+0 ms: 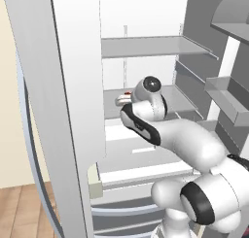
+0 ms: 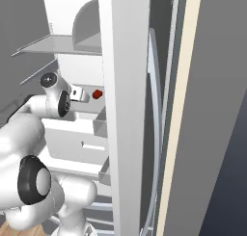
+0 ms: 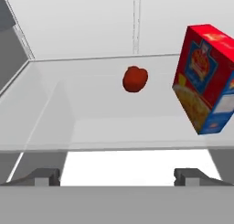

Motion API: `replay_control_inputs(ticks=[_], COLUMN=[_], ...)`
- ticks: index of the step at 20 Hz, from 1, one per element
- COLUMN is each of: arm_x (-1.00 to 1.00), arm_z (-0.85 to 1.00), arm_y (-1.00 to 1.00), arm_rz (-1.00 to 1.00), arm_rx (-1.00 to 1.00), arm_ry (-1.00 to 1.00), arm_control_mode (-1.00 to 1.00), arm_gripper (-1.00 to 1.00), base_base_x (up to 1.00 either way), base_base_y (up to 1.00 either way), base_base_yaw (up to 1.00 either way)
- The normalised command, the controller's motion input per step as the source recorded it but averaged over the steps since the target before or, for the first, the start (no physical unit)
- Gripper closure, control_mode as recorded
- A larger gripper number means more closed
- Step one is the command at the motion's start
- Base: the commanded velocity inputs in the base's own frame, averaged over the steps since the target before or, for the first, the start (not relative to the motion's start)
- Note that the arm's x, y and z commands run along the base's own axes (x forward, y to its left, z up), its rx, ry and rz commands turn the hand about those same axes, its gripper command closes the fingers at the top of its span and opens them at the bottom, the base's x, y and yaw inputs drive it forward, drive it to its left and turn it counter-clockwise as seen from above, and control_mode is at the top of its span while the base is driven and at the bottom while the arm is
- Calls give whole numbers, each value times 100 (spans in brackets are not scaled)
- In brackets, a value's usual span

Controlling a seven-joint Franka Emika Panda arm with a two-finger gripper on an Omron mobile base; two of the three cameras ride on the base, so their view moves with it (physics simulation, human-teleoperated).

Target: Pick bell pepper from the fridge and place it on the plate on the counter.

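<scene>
while the fridge (image 1: pixel 73 86) stood with its doors open, the white arm reached into it from the lower right of the left base view, and the gripper (image 3: pixel 117 176) pointed at the middle glass shelf (image 3: pixel 91 122). in the hand view the jaws were spread wide, one dark tip low at the left of the frame and the other low at the right, with nothing between them. the bell pepper (image 3: pixel 135 78) sat on that shelf just above the centre of the hand view, near the back wall and well apart from the tips. to its right, in the upper right of the frame, a red, blue and yellow carton (image 3: pixel 206 79) stood on the same shelf, appearing tilted in this view, close to the pepper but not touching it. in the right base view the pepper (image 2: pixel 97 93) showed as a small red spot left of centre, just beside the hand and next to the door edge. in the left base view a sliver of red (image 1: pixel 127 93) peeked out left of the wrist.
</scene>
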Motion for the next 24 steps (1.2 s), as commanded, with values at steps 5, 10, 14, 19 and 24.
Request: replay_control_inputs(ticks=[5, 10, 14, 19, 24], arm_x=[44, 37, 34, 26, 28], arm_z=[-10, -9, 1, 1, 0], arm_y=[0, 0, 0, 1, 0], arm_rz=[-1, -2, -3, -7, -7], arm_rx=[1, 0, 2, 1, 0], arm_ry=[-5, -9, 0, 2, 2], arm_control_mode=[-100, -100, -100, -100, -100], arm_gripper=[-100, -100, -100, -100, -100], base_base_x=[0, 0, 0, 0, 0], base_base_y=[0, 0, 0, 0, 0], base_base_yaw=[0, 0, 0, 0, 0])
